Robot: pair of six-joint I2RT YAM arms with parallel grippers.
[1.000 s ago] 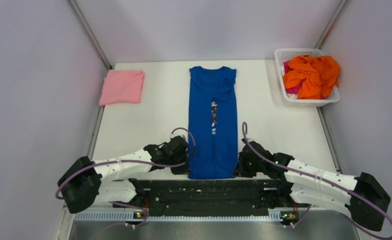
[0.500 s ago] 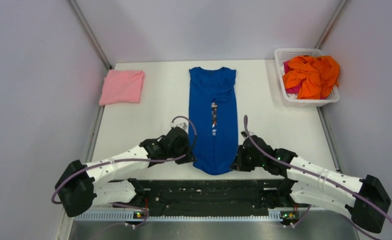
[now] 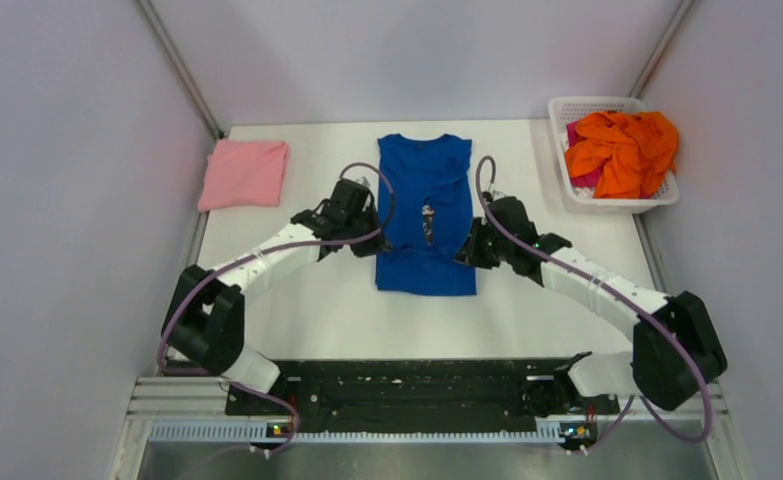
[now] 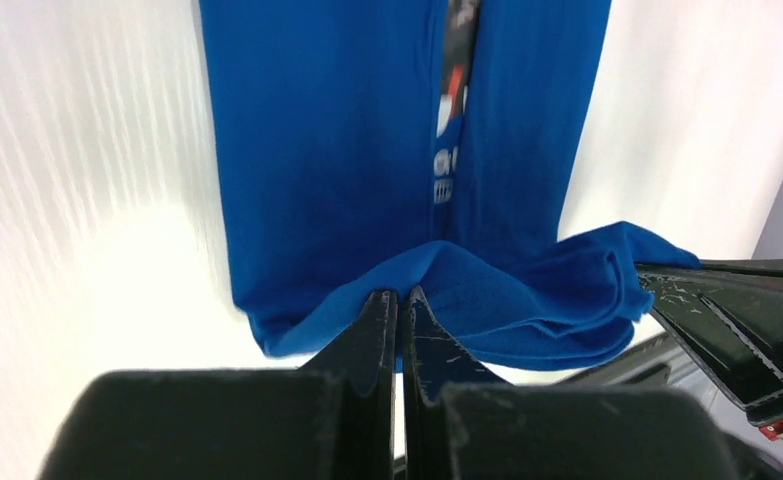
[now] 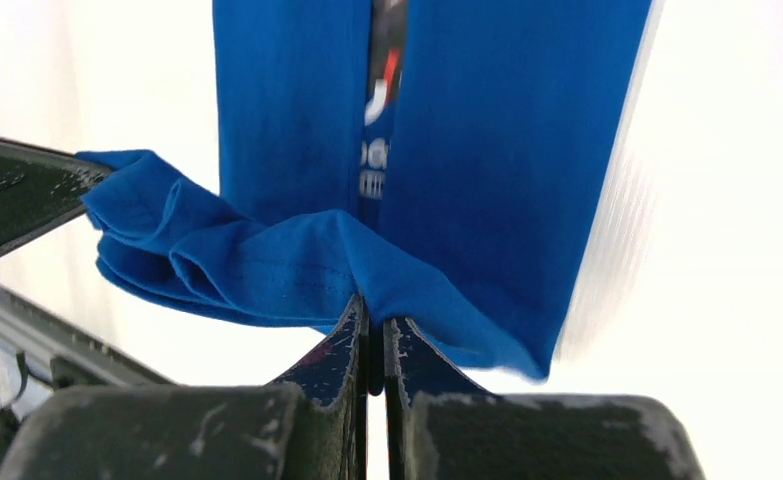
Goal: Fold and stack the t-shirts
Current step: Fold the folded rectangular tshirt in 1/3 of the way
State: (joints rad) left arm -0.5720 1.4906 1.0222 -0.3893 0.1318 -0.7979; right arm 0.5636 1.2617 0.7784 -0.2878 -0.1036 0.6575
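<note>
The royal blue t-shirt (image 3: 424,180) lies lengthwise at the table's middle, its near half lifted and doubled back over the far half. My left gripper (image 3: 374,238) is shut on the hem's left corner; the left wrist view shows the pinched blue cloth (image 4: 487,290). My right gripper (image 3: 466,250) is shut on the hem's right corner, and the right wrist view shows the cloth (image 5: 297,270) in its jaws. The pale pink t-shirt (image 3: 244,173) lies folded at the far left. Orange t-shirts (image 3: 622,148) are heaped in the basket.
The white lattice basket (image 3: 572,190) stands at the far right, with some magenta cloth under the orange. A black rail (image 3: 407,385) runs along the table's near edge. Grey walls enclose the table on three sides.
Both grippers have carried the blue shirt's hem from the near edge toward the far side, folding the shirt's near half over itself. Both arms are now stretched out.
</note>
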